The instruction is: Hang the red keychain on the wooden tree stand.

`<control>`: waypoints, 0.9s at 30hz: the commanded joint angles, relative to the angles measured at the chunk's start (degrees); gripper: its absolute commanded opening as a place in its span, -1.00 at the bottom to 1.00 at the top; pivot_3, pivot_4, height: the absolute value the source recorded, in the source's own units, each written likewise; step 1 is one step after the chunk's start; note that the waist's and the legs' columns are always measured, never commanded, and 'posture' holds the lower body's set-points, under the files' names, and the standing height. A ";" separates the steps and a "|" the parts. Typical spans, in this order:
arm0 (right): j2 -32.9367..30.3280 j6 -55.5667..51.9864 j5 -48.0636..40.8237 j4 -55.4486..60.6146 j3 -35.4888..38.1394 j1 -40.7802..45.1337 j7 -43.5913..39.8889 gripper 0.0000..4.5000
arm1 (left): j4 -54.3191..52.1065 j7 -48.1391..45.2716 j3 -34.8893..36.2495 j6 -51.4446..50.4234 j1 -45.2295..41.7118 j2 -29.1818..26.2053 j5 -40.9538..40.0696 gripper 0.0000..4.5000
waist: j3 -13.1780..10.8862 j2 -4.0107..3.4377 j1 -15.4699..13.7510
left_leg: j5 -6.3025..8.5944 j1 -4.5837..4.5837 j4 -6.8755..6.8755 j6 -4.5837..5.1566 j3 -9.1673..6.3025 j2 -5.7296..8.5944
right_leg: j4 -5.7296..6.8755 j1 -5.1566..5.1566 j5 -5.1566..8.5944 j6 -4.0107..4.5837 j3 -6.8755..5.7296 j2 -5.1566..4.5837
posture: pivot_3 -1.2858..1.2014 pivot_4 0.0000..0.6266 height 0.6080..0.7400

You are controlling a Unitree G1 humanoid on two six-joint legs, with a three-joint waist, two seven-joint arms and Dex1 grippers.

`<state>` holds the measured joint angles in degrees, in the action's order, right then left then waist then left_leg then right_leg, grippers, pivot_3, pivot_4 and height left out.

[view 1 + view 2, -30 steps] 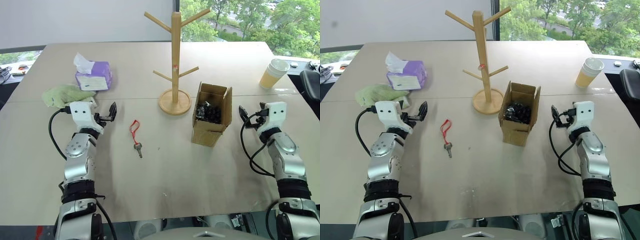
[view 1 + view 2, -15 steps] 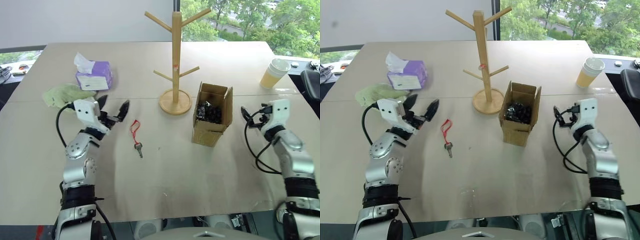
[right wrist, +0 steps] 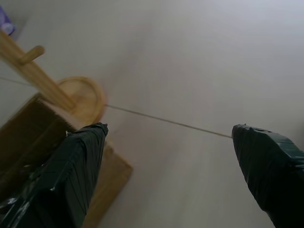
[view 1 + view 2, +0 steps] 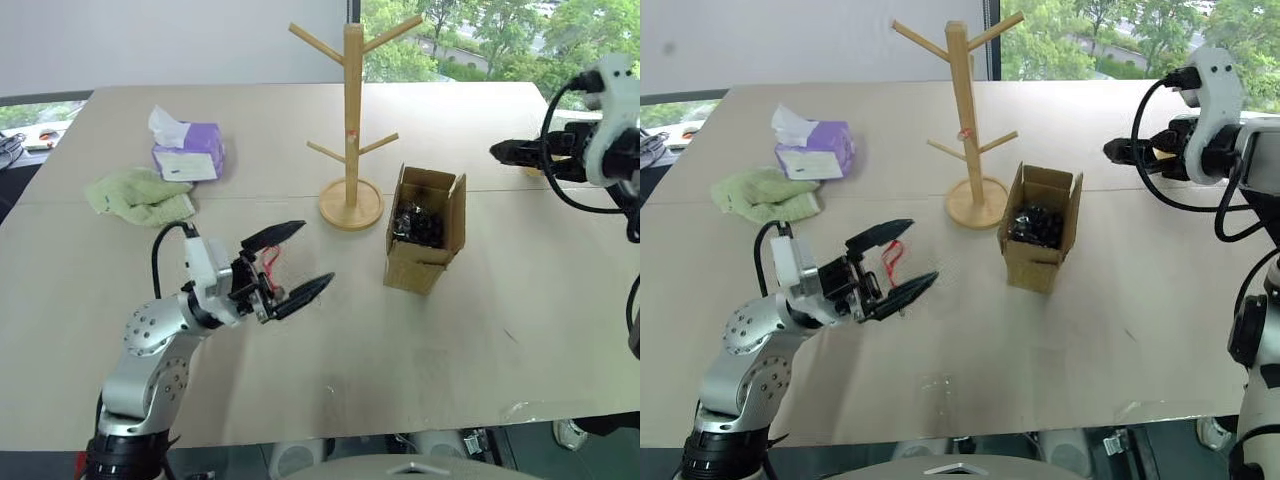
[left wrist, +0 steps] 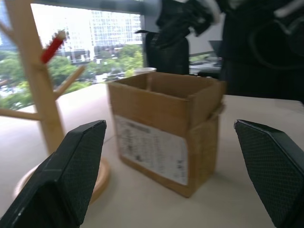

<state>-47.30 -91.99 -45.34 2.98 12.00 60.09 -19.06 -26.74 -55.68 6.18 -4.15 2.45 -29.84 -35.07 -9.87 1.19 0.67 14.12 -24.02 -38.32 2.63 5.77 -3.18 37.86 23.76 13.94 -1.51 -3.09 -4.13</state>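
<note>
Left end effector has swung in over the red keychain, fingers wide, empty; right end effector lifted high, open. We judge the grasp not yet imminent.

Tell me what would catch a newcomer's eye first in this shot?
Probably the left gripper, jaws wide open, raised over the near part of the table with the red keychain lying just behind it. Next, the tall wooden tree stand at the table's middle, pegs bare, and the open cardboard box of dark bits right of its base. The right gripper hangs high at the far right, open.
</note>
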 commanded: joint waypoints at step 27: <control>-2.98 8.53 -67.66 -12.95 -17.46 2.72 52.63 0.99 | -3.32 1.18 -2.71 1.80 6.68 0.12 2.78 1.00 | 0.00 0.02 -0.01 | 0.01 -0.19 -0.04 0.03 -0.12 -0.08 | -0.07 0.06 -0.01 -0.05 -0.13 0.09 | 0.03 -0.52 1.00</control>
<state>-49.11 -82.96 -111.72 -11.18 -5.56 62.61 35.25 -27.70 -54.87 3.67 -2.97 9.21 -29.78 -31.82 -9.87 1.21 0.66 14.14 -24.21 -38.35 2.67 5.65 -3.26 37.79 23.81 13.93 -1.56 -3.22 -4.04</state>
